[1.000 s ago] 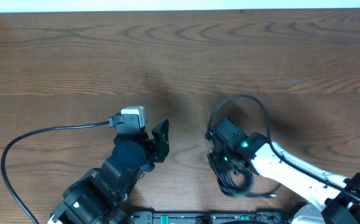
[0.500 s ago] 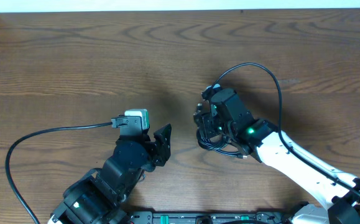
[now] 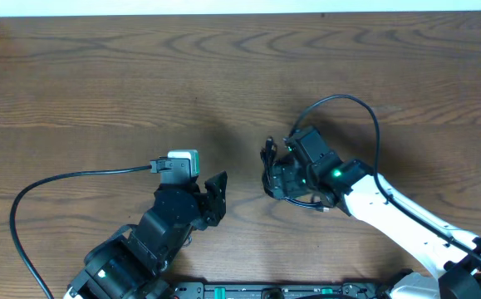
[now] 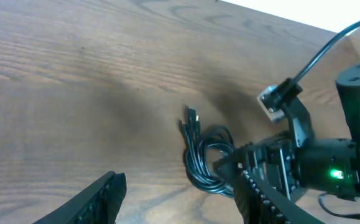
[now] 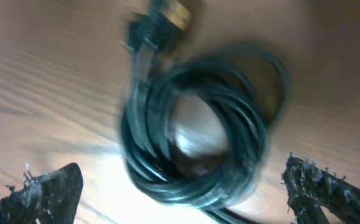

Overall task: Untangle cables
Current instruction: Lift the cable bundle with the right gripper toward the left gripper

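Woodgrain table (image 3: pixel 99 75); thin glossy black cables (image 5: pixel 257 130) coiled in round loop.

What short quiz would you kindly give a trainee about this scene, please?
1. True or false: the coil of thin black cables lies on the brown wooden table.
2. The right hand is: A) above the coil; B) off the table; C) gripping a cup.
3. Fill in: the right hand's jaws stand ____.
Key: 1 true; 2 A; 3 open.
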Robot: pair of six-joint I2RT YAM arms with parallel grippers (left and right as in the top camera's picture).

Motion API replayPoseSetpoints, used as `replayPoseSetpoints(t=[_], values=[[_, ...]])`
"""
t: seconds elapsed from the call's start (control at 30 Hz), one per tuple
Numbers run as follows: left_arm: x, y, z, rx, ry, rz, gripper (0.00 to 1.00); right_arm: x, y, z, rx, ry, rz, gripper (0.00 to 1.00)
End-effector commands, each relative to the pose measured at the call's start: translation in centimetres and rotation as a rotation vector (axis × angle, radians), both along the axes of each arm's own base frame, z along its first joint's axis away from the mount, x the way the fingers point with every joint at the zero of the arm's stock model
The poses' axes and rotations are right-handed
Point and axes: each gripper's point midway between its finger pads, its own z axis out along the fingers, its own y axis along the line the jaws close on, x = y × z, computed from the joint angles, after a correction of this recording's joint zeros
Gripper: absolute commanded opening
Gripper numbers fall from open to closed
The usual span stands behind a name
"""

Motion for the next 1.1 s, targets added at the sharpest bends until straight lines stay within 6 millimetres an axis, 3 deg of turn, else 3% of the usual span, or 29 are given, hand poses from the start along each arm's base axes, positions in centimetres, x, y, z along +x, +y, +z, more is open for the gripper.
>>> replayPoseSetpoints(t=[0.0,0.3,0.47,0.7,0.77,0.8,0.9,1.07], values=[[0.1,0.1,0.3,-0.006,-0.003,0.009,0.59,0.5,-2.0,-0.1,-0.065,-0.001,-0.126,0.99],[0.1,0.1,0.1,-0.005,0.005,0.012,0.59,0.6,-3.1,-2.3,-0.103,-0.001,-0.197,0.99],[0.1,0.1,0.1,-0.02,0.012,0.023,0.6,1.0,-1.9,-4.9,-0.08,0.042,-0.2,0.82],[0.1,0.1,0.1,-0.02,0.013,0.023,0.59,0.2,-1.9,-8.0,-0.116,0.117,-0.195,0.74],[0.1,0.1,0.0,-0.018,0.015,0.023,0.59,0.1,-2.1,-8.4,-0.125,0.127,-0.195,0.63],[0.1,0.1,0.0,-0.018,0.015,0.023,0.59,0.0,-2.1,-8.5,-0.127,0.129,-0.195,0.51],[0.1,0.1,0.0,-0.019,0.016,0.021,0.6,0.1,-2.1,-8.3,-0.123,0.125,-0.197,0.04],[-0.4,-0.8,-0.1,-0.045,0.04,-0.024,0.59,0.9,-1.5,-6.3,-0.09,0.076,-0.175,0.01]])
